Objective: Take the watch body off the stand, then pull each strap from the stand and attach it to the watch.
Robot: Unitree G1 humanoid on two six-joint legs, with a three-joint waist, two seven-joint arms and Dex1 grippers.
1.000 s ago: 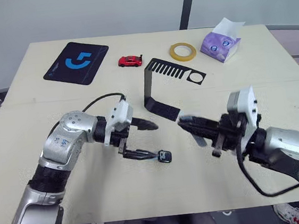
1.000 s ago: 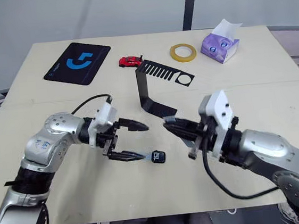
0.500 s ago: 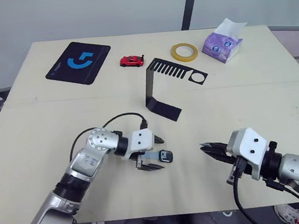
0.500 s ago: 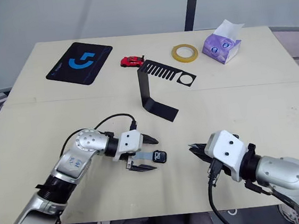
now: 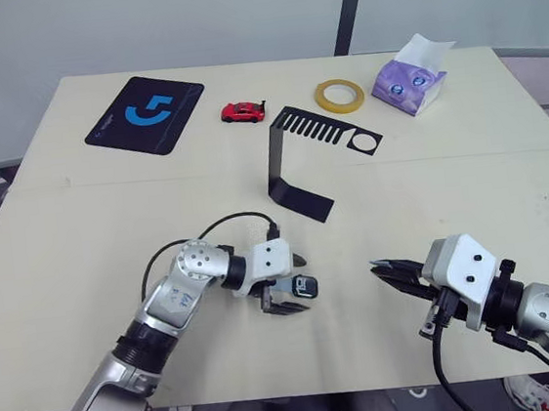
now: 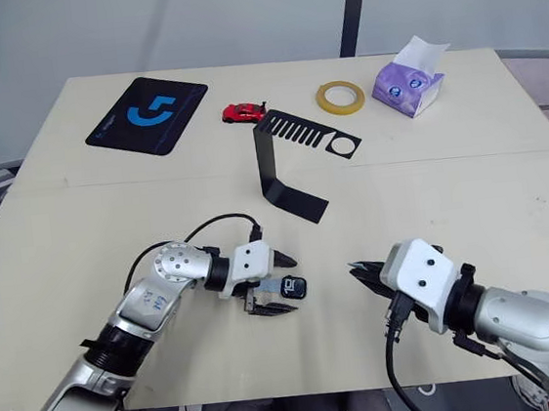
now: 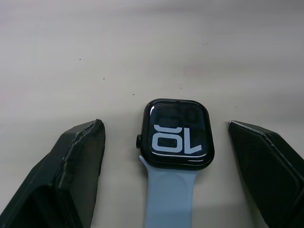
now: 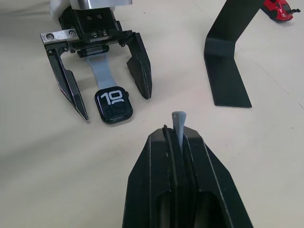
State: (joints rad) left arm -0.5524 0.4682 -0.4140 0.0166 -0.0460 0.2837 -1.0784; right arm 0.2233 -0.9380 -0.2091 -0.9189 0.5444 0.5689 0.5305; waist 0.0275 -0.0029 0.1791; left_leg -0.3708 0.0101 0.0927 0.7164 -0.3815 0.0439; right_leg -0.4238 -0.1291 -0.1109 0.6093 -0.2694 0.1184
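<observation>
On the table (image 5: 81, 236), the left arm lies low with its forearm angled in from the near left edge, and the left tool (image 5: 293, 287) stands released, its two black fingers (image 7: 76, 166) spread on either side of the watch body (image 7: 176, 134) without touching it. The watch body rests flat on the table with its screen up, showing pale marks. One light blue-grey strap (image 7: 168, 197) is joined to it and runs back between the fingers toward the wrist, where its far end is cut off in the left wrist view and hidden under the tool in the head views.

Further back, past the middle of the table, the stand (image 5: 295, 169) is upright with its slotted top and ring hole bare.

To the right, the right arm reaches in from the near right corner, held low and level. The right tool (image 8: 175, 137) is clenched on the second strap (image 8: 179, 124); just its pale tip pokes out between the closed fingers, the rest hidden inside.

Since half a second ago the left tool has slid a little forward along the watch, and the right tool has barely shifted.
</observation>
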